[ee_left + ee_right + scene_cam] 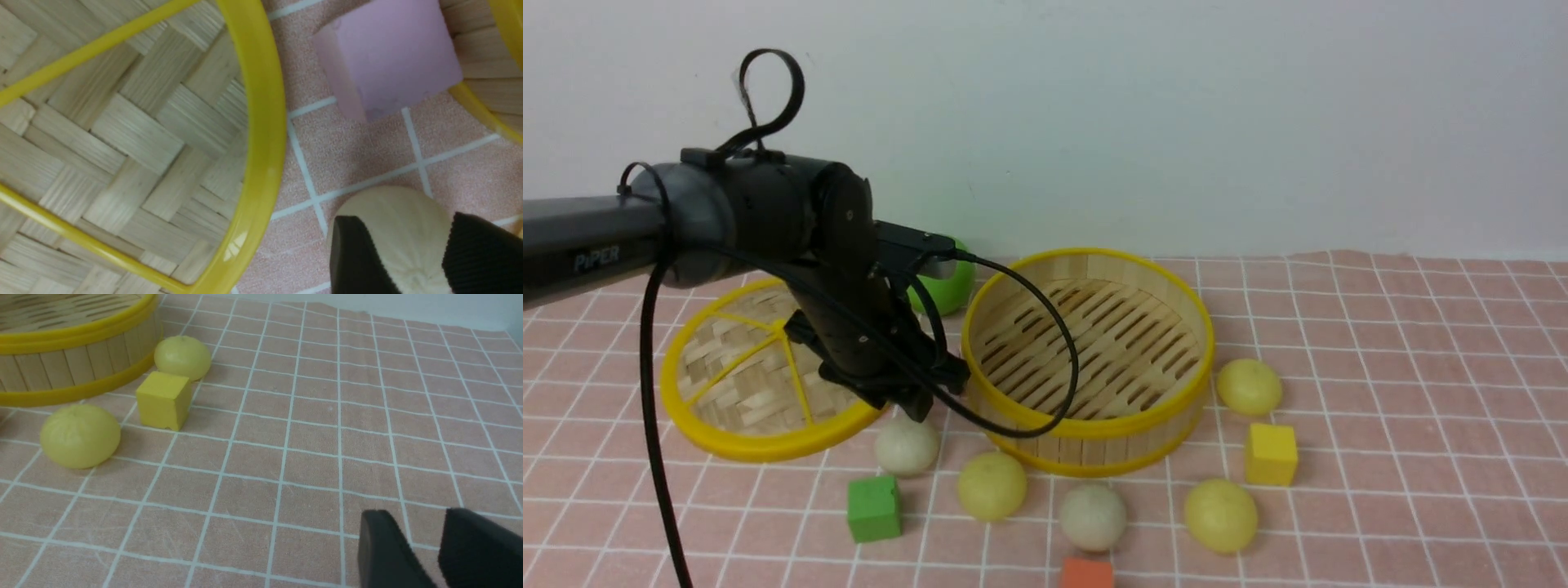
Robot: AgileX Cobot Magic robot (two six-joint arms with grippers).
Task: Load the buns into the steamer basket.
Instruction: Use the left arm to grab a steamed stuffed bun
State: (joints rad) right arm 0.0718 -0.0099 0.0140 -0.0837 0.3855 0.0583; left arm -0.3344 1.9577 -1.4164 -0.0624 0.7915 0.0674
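Nearest me, my right gripper [425, 555] stands narrowly parted, holding nothing. Five buns [992, 486] lie on the cloth [1380, 367] outside the steamer basket [1086, 425], from eight round to three o'clock of it. My left gripper [917, 408] hangs spread over the off-white bun [907, 445] at eight o'clock, beside the lid [760, 441].

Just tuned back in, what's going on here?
The left tool sits over an off-white bun between the lid and the steamer basket, its fingers spread either side of it. The right tool hangs open and empty above the cloth. None of the five buns is in the basket yet.
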